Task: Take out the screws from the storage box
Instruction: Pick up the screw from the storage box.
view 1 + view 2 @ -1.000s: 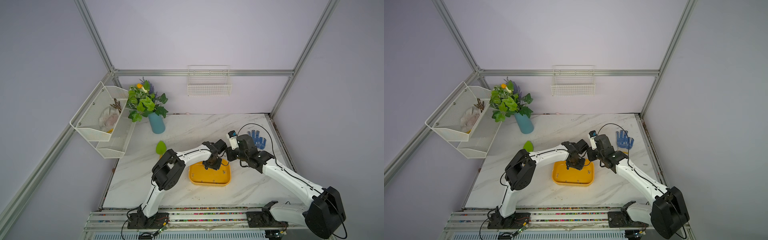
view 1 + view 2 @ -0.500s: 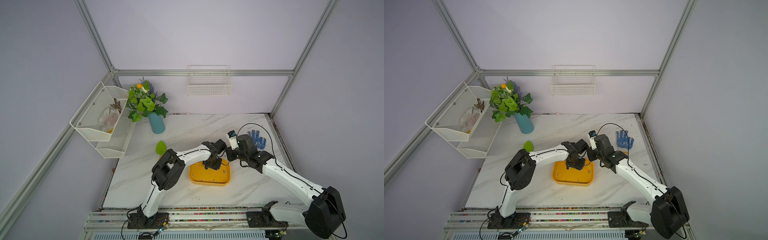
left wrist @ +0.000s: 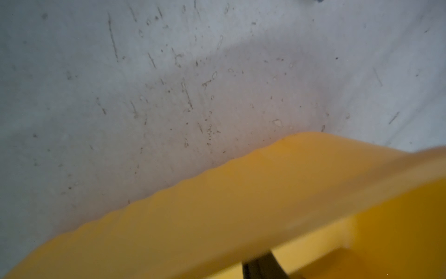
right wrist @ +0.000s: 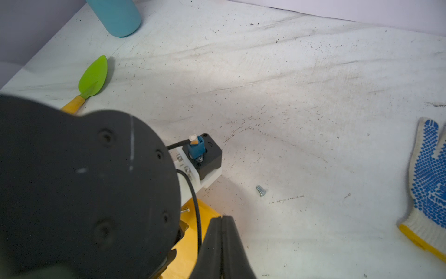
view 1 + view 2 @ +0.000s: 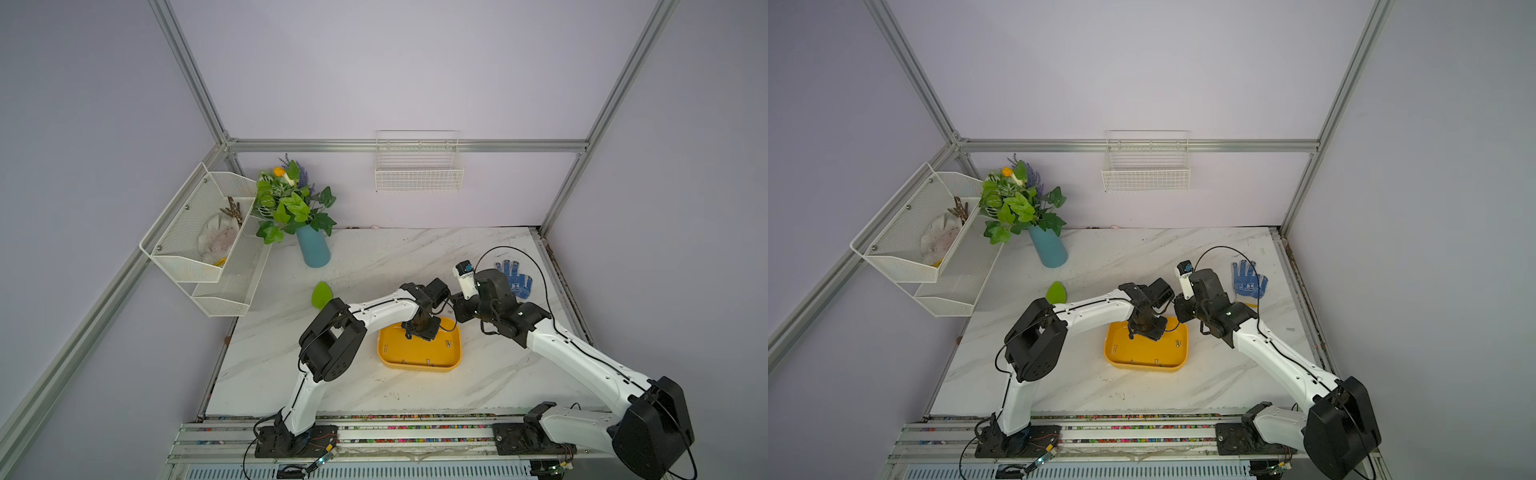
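The yellow storage box (image 5: 419,360) lies on the marble table in both top views. Several small silvery screws (image 5: 448,343) lie inside it, some along its near wall (image 5: 1156,361). My left gripper (image 5: 420,331) points down at the box's far wall and is part open over its rim (image 3: 241,193). In the left wrist view one dark finger (image 3: 261,267) shows inside the box; the other is hidden. My right gripper (image 4: 221,219) is shut and empty beside the box's far right corner (image 4: 205,207). One screw (image 4: 261,190) lies loose on the table just beyond it.
A blue-dotted work glove (image 5: 515,280) lies at the far right, a green trowel (image 5: 321,294) to the left, a teal vase of plants (image 5: 313,249) at the back. White wire baskets (image 5: 419,174) hang on the walls. Another screw (image 5: 1290,329) lies near the right edge.
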Robot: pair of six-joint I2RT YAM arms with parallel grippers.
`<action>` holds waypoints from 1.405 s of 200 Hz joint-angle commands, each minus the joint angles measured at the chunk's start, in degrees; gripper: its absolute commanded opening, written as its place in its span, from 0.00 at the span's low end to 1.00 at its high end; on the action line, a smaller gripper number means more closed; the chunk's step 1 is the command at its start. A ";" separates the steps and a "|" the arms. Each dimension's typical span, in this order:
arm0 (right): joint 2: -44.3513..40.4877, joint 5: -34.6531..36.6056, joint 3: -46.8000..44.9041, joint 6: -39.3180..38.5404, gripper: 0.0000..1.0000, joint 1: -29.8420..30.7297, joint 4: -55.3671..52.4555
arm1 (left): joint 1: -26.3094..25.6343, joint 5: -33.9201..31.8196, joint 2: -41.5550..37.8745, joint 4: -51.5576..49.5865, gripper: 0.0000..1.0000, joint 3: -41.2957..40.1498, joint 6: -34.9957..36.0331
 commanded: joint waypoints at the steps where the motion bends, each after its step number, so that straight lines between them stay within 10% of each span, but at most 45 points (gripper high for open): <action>1: -1.14 0.49 0.70 -0.71 0.06 0.04 0.30 | 0.42 0.33 2.17 -0.84 0.37 0.88 1.73; 122: -1.61 0.76 0.37 -0.70 0.06 0.01 -0.57 | 0.22 0.51 5.90 -1.70 0.23 3.46 2.58; 158: -1.48 0.67 0.26 -0.60 0.06 -0.01 -0.66 | 0.24 1.18 6.33 -1.98 0.00 3.63 2.67; 281: -2.89 1.73 -0.68 -0.28 0.06 0.00 0.12 | 0.45 4.32 -2.74 -2.37 0.00 2.54 -0.71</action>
